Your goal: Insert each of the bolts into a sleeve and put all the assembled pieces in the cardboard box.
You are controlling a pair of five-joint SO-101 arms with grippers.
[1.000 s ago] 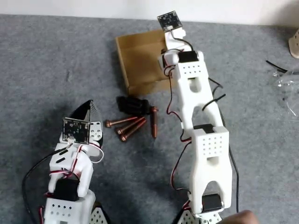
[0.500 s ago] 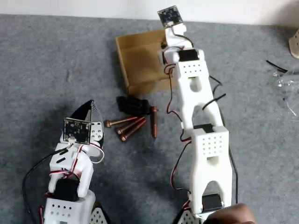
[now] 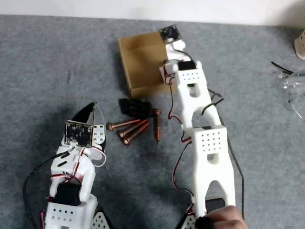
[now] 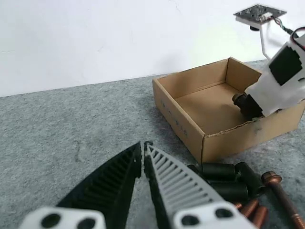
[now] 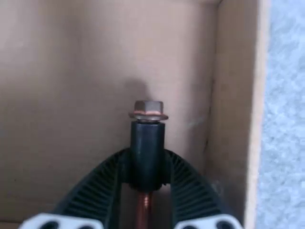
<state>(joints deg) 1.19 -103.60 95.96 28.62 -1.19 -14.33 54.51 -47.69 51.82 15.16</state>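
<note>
Copper-coloured bolt [image 5: 148, 110] sits already inside a black sleeve [image 5: 147, 143], and the right gripper [image 5: 147, 161] is pinching this assembled piece by the sleeve. It hangs low over the floor of the cardboard box [image 5: 233, 95], close to one of its walls. I think the hold is on the sleeve so that both parts travel together and the bolt does not slide out before the release. The box stands near the far edge of the tabletop [image 3: 47, 71], about at its middle.

Four loose bolts [image 3: 134, 131] and some spare sleeves [image 3: 136, 107] lie together just on the near side of the box, around the middle of the tabletop. There both arms can probably reach them. The left gripper [image 4: 143, 148] is pressed together on nothing, toward the near left part of the tabletop. It seems to wait beside the loose parts.

Compared with a second ago, the right arm has drawn back and come down, so its wrist is now over the box and not beyond the far wall. The left arm and the loose parts have not moved.
</note>
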